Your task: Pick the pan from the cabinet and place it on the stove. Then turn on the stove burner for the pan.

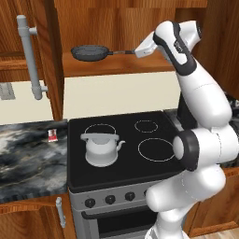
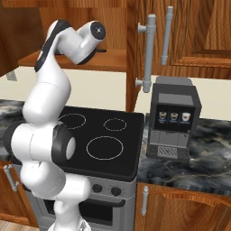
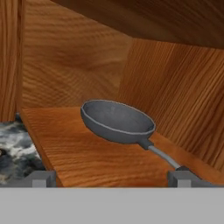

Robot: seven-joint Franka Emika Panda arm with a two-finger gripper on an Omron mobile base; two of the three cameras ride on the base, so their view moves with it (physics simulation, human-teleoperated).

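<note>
The pan (image 1: 90,52) sat on the floor of the open cabinet (image 1: 116,65), above the stove (image 1: 121,144), with its thin handle pointing to the right toward the arm. In the hand view the pan (image 3: 117,121) lay on the wooden shelf with its bowl ahead and its handle running back toward the right fingertip (image 3: 181,177). The gripper (image 3: 111,178) stood wide open, its two tips far apart at the bottom of that view, and it held nothing; the handle's end lay just beside the right tip, though whether they touched could not be told. From the left base view the hand (image 1: 145,46) was at the far end of the handle, level with the shelf. One cabinet door (image 1: 28,56) hung open to the left, its long grey bar handle upright, and the other door (image 2: 151,49) stood open to the right in the right base view. On the stove a white kettle (image 1: 100,147) stood over the front left ring. The other rings were bare, among them a mid-sized one (image 1: 146,126) at the rear right and a wider one (image 1: 157,149) at the front right. A row of black knobs (image 1: 110,200) ran along the grey front. A black coffee machine (image 2: 173,119) stood on the marble counter (image 2: 203,153) right of the stove.
</note>
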